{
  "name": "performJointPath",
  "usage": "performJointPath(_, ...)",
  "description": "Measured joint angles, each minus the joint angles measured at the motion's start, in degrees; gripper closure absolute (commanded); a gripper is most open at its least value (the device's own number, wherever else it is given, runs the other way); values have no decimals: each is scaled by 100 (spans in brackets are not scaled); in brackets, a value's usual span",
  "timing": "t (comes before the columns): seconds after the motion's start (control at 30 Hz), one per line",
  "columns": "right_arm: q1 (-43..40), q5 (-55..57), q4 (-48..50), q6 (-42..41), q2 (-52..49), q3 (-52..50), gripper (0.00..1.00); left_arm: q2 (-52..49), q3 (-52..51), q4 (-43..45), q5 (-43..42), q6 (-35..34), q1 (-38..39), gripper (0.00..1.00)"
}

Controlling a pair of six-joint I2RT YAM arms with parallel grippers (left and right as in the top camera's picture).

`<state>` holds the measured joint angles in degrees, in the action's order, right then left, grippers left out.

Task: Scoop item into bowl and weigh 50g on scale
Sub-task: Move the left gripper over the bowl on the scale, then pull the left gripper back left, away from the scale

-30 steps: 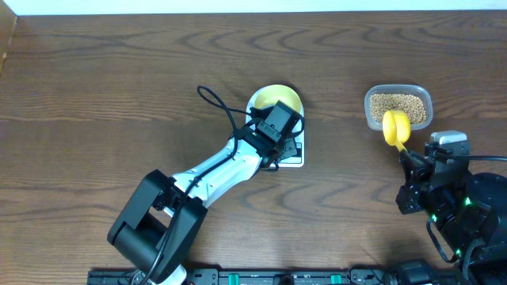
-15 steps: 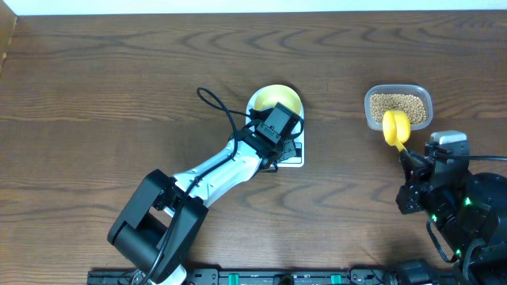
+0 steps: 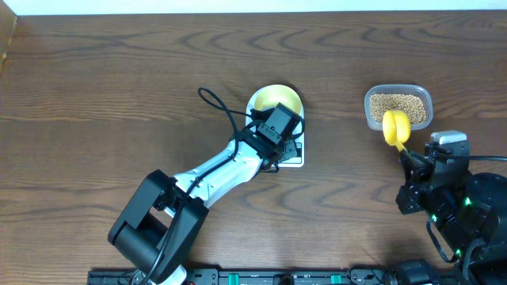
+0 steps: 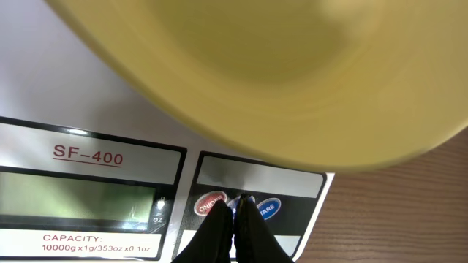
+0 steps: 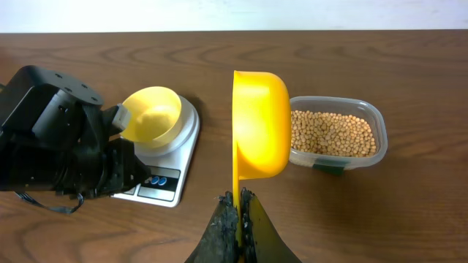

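Observation:
The pale yellow bowl [image 3: 277, 97] sits on the white scale [image 3: 295, 161] and looks empty in the right wrist view [image 5: 152, 115]. My left gripper [image 4: 240, 199] is shut with nothing in it. Its tips rest on the scale's front panel [image 4: 292, 186], between the red ON/OFF button [image 4: 209, 203] and the blue TARE button [image 4: 268, 209]. My right gripper [image 5: 240, 194] is shut on the handle of a bright yellow scoop [image 5: 259, 124]. It holds the scoop on edge just left of the clear tub [image 5: 374, 120] of tan beans [image 5: 333, 133]. No beans show in the scoop [image 3: 395, 127].
The scale's display [image 4: 73, 196] shows no readable number. The left arm [image 3: 214, 174] stretches across the table from the front left to the scale, with a black cable loop [image 3: 212, 100] beside the bowl. The right arm's base [image 3: 455, 202] stands at the front right.

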<state>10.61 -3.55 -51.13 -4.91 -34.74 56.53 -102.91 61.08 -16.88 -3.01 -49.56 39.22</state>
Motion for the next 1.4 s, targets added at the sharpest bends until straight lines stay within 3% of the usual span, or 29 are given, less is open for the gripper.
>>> performJointPath(0.83,0,2,2,-4,0,0,99,-105,0,-94,-4,-31,0,93)
performJointPath(1.2,0,-92,37,-114,-2,0,99,1812,-31,-1464,365,706,-9,93)
performJointPath(1.3,0,-190,59,-144,-17,0,99,2358,-35,-2017,855,772,-116,92)
performJointPath(1.37,0,-223,105,-162,-90,0,99,2798,-37,-2317,1379,789,-352,83)
performJointPath(1.4,0,-234,164,-164,-201,0,99,3117,-37,-2358,1840,800,-612,83)
